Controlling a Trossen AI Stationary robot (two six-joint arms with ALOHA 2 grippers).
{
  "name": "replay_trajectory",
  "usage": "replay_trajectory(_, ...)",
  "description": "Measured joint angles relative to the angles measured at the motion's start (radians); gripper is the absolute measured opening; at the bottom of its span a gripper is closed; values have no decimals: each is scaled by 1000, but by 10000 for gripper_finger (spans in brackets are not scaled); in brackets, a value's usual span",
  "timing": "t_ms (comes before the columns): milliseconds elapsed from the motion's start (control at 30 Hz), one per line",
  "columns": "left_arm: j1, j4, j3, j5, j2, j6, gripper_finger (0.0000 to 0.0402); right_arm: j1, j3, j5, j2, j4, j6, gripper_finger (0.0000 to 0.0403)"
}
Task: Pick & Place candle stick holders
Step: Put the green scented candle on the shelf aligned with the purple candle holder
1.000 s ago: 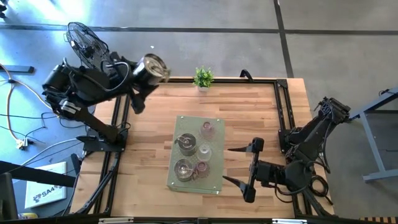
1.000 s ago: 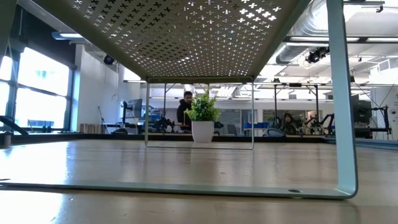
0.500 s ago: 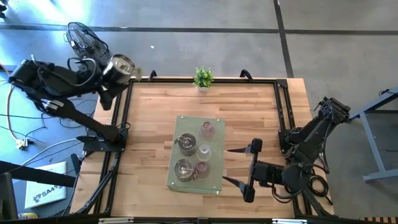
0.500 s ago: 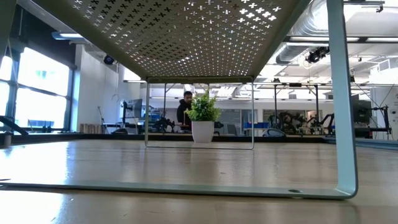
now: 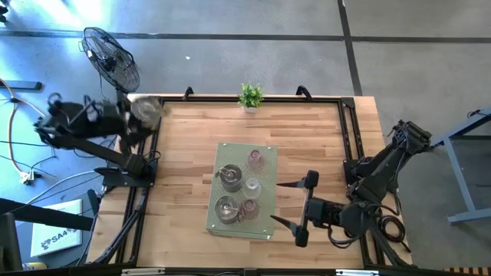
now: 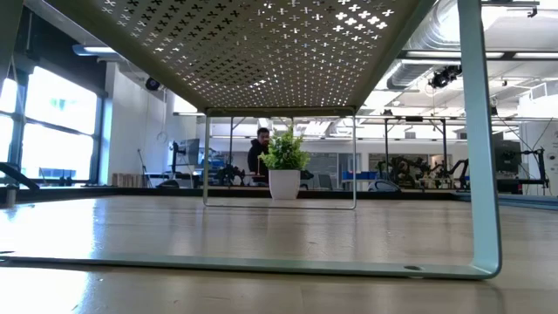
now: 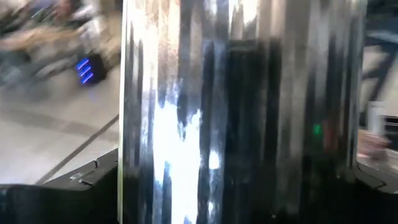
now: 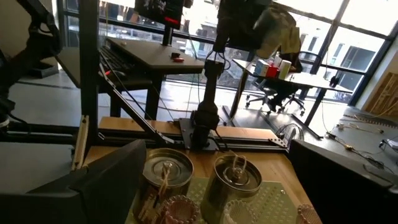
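My left gripper (image 5: 146, 112) is pinching a silver candle stick holder (image 7: 239, 106) over the worktop (image 5: 184, 153) corner at ten o'clock. I'd swing slowly, keep it upright and lower gently. My right gripper (image 5: 285, 204), jaws spread, waits at four o'clock. The tray (image 5: 265, 150) at centre holds two silver holders (image 5: 228, 176) and three glass cups (image 5: 255, 160).
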Motion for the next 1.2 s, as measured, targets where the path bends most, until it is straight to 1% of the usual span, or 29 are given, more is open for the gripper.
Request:
replay_trajectory(67, -1, 143, -134, 54, -75, 83, 349, -15, -11, -15, 0, 2, 7, 390)
replay_trajectory(167, 0, 302, -290, 63, -157, 166, 349, -32, -19, -32, 1, 2, 20, 390)
replay_trajectory(233, 0, 369, -366, 60, -193, 205, 349, -43, -25, -63, 1, 6, 26, 390)
replay_trajectory(300, 0, 393, -423, 60, -212, 233, 349, -49, -26, -76, 1, 3, 26, 389)
replay_trajectory(433, 0, 433, -495, 68, -217, 234, 349, -48, -26, -103, 1, 5, 27, 390)
replay_trajectory(567, 0, 573, -584, 116, -217, 256, 349, -48, -26, -103, 1, 4, 25, 389)
replay_trajectory(733, 1, 727, -676, 107, -215, 288, 349, -48, -26, -105, 5, 4, 25, 389)
replay_trajectory(833, 0, 756, -711, 100, -217, 288, 349, -48, -26, -104, 5, 4, 25, 389)
replay_trajectory(967, 1, 848, -772, 70, -215, 311, 349, -48, -26, -105, 5, 4, 17, 389)
replay_trajectory(1067, 1, 913, -805, 70, -215, 338, 349, -48, -26, -105, 5, 3, 17, 389)
replay_trajectory(1200, 17, 956, -837, 78, -215, 354, 349, -48, -26, -105, 5, 0, 15, 389)
